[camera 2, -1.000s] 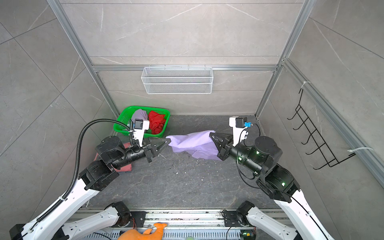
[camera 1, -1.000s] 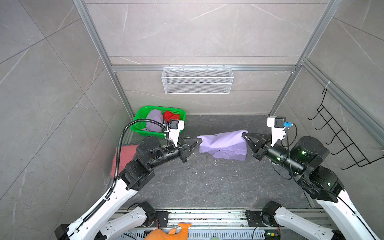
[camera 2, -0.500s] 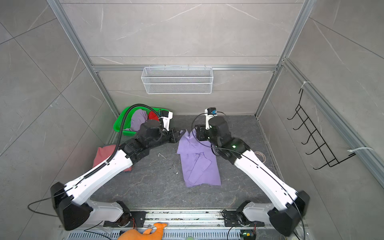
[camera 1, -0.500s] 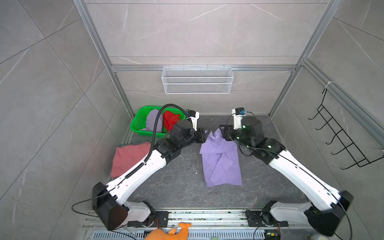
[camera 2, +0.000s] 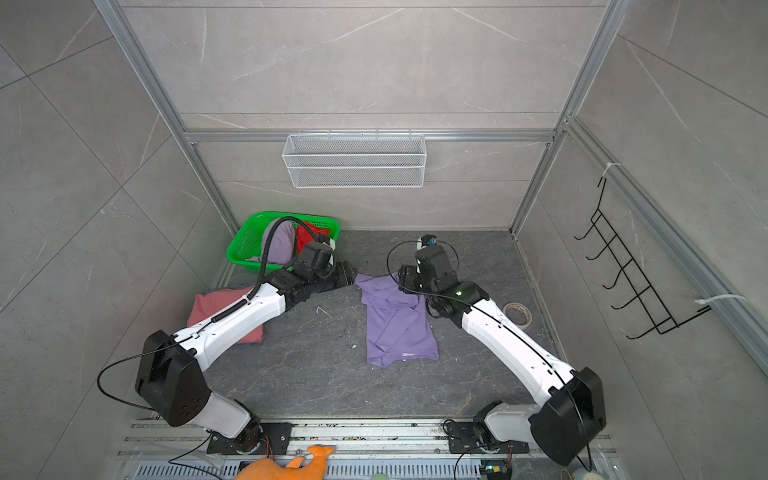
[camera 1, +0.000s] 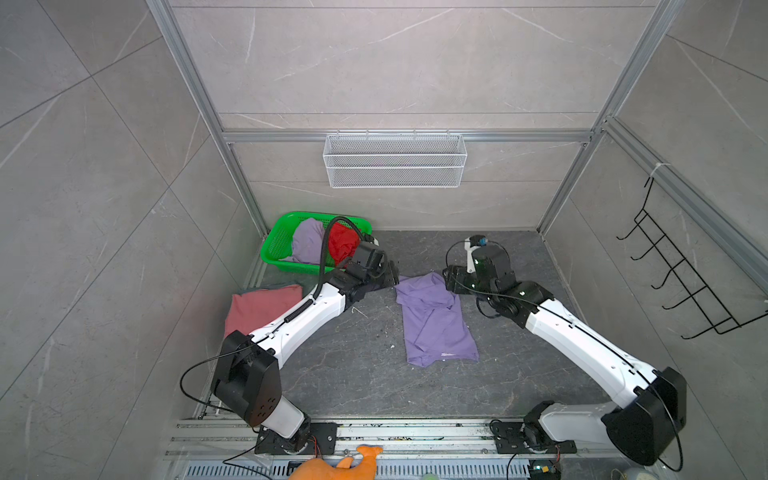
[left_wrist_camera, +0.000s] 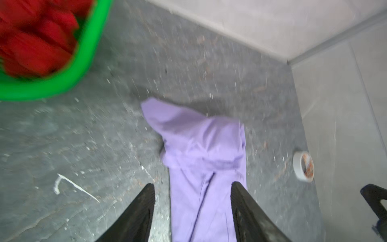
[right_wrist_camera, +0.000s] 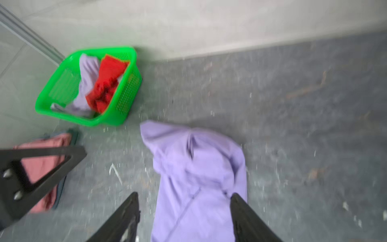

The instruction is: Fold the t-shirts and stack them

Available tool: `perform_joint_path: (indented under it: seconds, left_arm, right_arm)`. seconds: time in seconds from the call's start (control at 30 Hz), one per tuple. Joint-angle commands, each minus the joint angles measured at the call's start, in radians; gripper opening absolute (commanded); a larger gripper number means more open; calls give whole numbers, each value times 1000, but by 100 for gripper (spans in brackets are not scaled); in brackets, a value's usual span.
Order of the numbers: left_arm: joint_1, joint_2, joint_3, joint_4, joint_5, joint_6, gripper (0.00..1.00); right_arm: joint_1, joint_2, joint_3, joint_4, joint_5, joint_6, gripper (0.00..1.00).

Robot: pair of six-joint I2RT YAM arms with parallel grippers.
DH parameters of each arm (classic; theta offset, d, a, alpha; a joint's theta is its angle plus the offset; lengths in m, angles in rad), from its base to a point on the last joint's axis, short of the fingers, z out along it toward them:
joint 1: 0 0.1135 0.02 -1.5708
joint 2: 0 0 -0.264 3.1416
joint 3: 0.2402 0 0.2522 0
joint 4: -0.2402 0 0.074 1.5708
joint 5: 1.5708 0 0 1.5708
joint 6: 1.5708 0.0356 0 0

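**Step in hand (judged):** laying one tee out flat, ahead of the first fold.

**Task things**
- Lavender t-shirt (camera 1: 434, 320) lies lengthways on the dark bench (camera 1: 353, 374), centre of the frame in both top views. Its hem points to the lower edge.
- The hem half is fairly flat. The upper end is rumpled, with a sleeve or shoulder doubled over the body.
- Dusty-pink t-shirt (camera 1: 259, 307) sits folded on a dark one at centre left, well apart from the lavender one.
- Green basket (camera 1: 274, 249), upper left of the bench, holds a second lavender tee (camera 1: 307, 245) and a red tee (camera 1: 343, 243), both bunched.

**Arms**
- Left fingers (left_wrist_camera: 142, 209) are spread, with nothing pinched. The cloth shows in the gap between them, but they are not closed on it. In a top view they sit just beside the upper-left corner of the shirt.
- Right fingers (right_wrist_camera: 127, 218) are likewise spread and empty, at the shirt's upper-right corner.
- Neither set touches the fabric; both are above it.

**Progress (judged):** two tees appear done, one is in work and two are waiting.

**Next move calls for:**
- Square the rumpled upper end: take each shoulder corner low against the bench and draw the two apart.
- Pinch a single layer only, since soft cotton will bunch and drag the flat half askew.
- Keep clear of the tape roll (camera 2: 517, 316) at centre right.
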Motion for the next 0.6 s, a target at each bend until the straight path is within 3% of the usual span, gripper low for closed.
perform_joint_path:
  seconds: [0.0, 0.23, 0.57]
  left_arm:
    - [-85, 33, -46, -24, 89, 105, 57]
    - [-270, 139, -107, 13, 62, 104, 56]
    - [-337, 332, -22, 28, -26, 95, 50]
  right_arm:
    - [8, -59, -139, -36, -52, 116, 69]
    - [7, -87, -351, 44, -87, 227, 69]
    - [8, -92, -393, 107, -139, 228, 69]
